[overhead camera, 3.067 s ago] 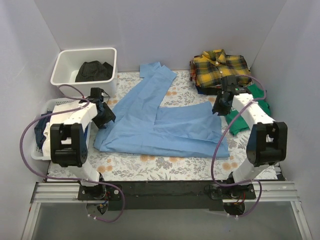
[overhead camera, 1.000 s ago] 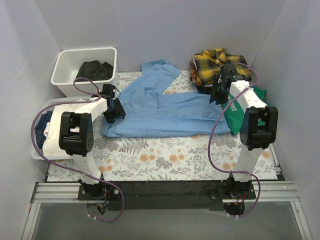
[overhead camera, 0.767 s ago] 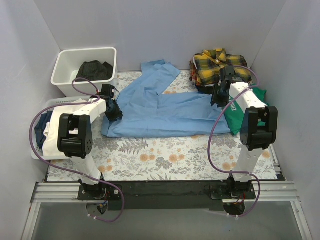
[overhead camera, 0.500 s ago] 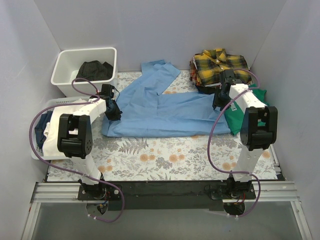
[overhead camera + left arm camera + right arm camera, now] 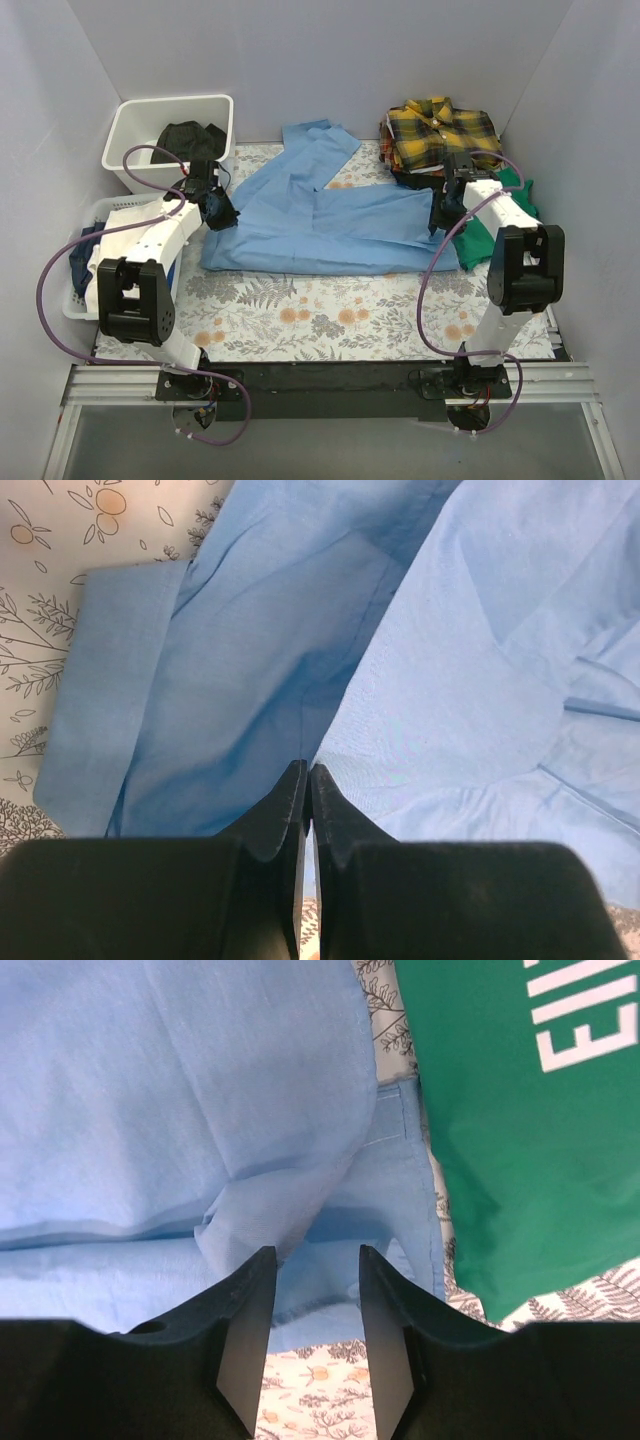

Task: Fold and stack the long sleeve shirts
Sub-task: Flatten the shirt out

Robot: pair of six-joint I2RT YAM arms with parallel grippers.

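White walls surround a table covered in a floral cloth, with 2 robot arms mounted at its near edge. Spread across the middle lies a light blue shirt, partly folded, with 1 sleeve reaching toward the back wall. At the back right sits a yellow-and-black plaid shirt, folded with its collar showing. A green T-shirt with white lettering lies just beside the blue shirt's right edge. At the back left, a white bin holds a black garment, and a basket of clothes sits along the left wall.

From overhead, the left gripper is over the blue shirt's left edge; its wrist camera shows its 2 fingers pressed together over a crease in the cloth, and whether they touch it cannot be told. The right gripper hangs over the blue shirt's right edge, its fingers spread apart with folded blue cloth beneath the gap.
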